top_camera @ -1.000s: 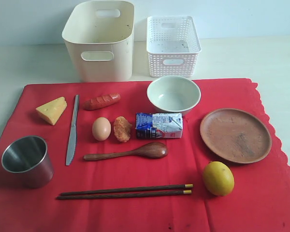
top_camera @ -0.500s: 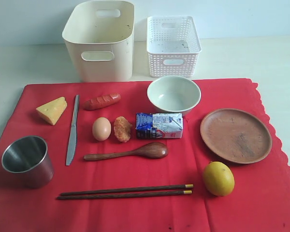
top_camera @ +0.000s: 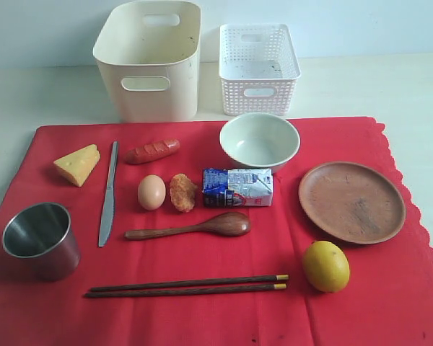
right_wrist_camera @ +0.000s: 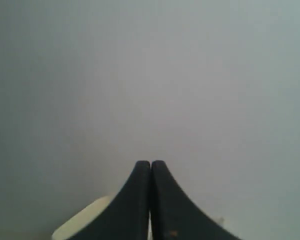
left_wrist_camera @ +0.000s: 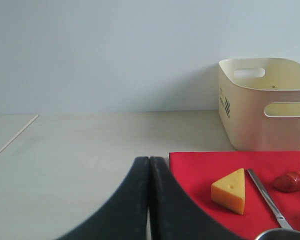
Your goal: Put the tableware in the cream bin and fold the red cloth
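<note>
Red cloth point(left_wrist_camera: 202, 167) near clenched left tool point(left_wrist_camera: 149, 161), right tool point(right_wrist_camera: 150, 165) likewise clenched, both empty

You count two containers: one cream bin point(top_camera: 159, 101) and one white lattice basket point(top_camera: 238, 94). There is one red cloth point(top_camera: 202, 317). Your tableware is one pale green bowl point(top_camera: 259, 140), one brown plate point(top_camera: 351, 201), one steel cup point(top_camera: 40, 239), one table knife point(top_camera: 108, 194), one wooden spoon point(top_camera: 195, 228) and two chopsticks point(top_camera: 187, 285). You have six food pieces: one cheese wedge point(top_camera: 78, 164), one sausage point(top_camera: 152, 151), one egg point(top_camera: 151, 192), one fried nugget point(top_camera: 182, 192), one milk carton point(top_camera: 238, 187) and one lemon point(top_camera: 325, 266).
</note>
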Controlling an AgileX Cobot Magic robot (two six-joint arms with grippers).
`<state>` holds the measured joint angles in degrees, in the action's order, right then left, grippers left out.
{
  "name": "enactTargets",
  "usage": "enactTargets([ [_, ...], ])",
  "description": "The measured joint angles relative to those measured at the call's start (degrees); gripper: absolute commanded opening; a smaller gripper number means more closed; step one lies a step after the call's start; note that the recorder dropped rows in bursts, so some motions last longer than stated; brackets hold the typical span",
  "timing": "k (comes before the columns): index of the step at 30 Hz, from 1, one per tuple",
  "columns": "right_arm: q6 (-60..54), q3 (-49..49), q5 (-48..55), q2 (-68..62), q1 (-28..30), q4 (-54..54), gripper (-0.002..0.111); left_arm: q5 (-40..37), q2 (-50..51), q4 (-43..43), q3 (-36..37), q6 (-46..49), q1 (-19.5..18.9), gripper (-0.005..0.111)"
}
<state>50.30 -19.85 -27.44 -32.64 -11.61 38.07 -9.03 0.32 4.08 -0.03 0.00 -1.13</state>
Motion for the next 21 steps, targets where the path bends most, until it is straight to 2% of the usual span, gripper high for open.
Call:
enactTargets([
  [3,11.19,-4.7,-3.97,-9.44,0.0,13.71,0.0,0.0,0.0,0.0,0.0,0.0,0.0,0.0],
  [8,23.61,-13.14,-9.44,-25.11,-0.47,31.64,0.0,0.0,0.0,0.0,0.0,0.0,0.0,0.0],
  [13,31.99,-22.3,-9.78,-38.27,-5.31,44.57,0.0,0.0,0.0,0.0,0.0,0.0,0.0,0.0],
  [18,42.5,-31.31,0.07,-48.32,-15.23,57.7,0.0,0.0,0.0,0.0,0.0,0.0,0.0,0.0],
  [21,46.8,-36.1,7.3,-53.9,-20.3,60.66,0.0,0.0,0.0,0.0,0.0,0.0,0.0,0.0],
])
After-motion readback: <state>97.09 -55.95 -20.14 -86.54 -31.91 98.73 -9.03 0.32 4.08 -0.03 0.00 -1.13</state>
